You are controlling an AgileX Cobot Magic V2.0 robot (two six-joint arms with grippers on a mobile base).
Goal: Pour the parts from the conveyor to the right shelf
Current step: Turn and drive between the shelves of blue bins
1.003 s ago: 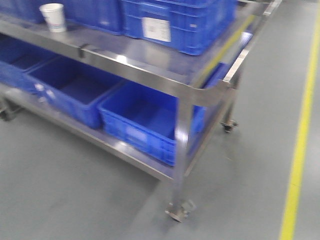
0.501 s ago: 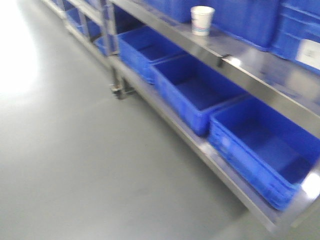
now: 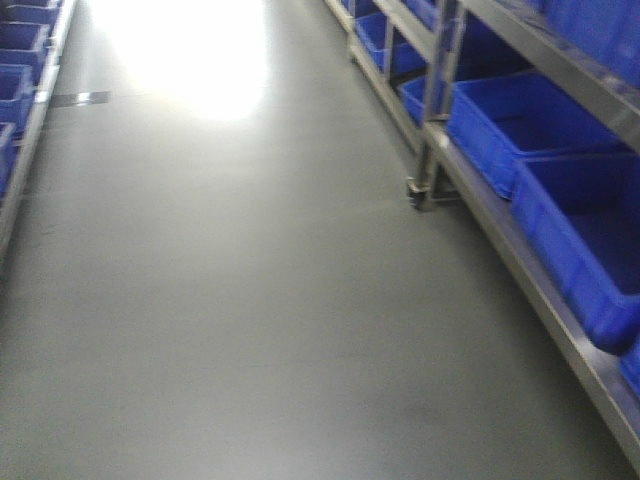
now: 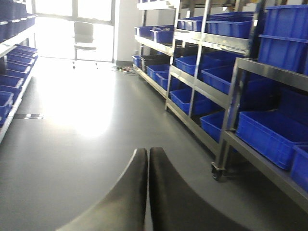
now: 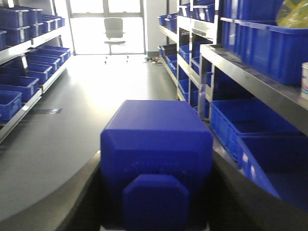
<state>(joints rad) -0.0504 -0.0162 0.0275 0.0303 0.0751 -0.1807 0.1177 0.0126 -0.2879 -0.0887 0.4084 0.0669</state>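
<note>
A bright blue block, the part [image 5: 156,144], fills the right wrist view with its stud facing the camera. My right gripper [image 5: 156,161] is shut on it, one dark finger pressed against each side. My left gripper [image 4: 148,153] is shut and empty, its fingers [image 4: 137,183] touching above the grey floor. The right shelf [image 3: 437,100] is a steel rack along the right side of the aisle, carrying deep blue bins [image 3: 520,125]. It also shows in the left wrist view as the rack [image 4: 228,125] and in the right wrist view as the rack [image 5: 250,79]. The conveyor is out of view.
Another rack of blue bins [image 3: 15,80] lines the aisle's left side. An office chair [image 4: 84,36] stands at the far end by bright windows. A white cup [image 5: 304,79] sits on the right shelf's upper level. A caster [image 3: 415,190] sticks out at the rack's foot.
The front view has swung left, from the shelf's end corner, past its lower bins and the white cup, to looking down the aisle. The cup has left that view.
</note>
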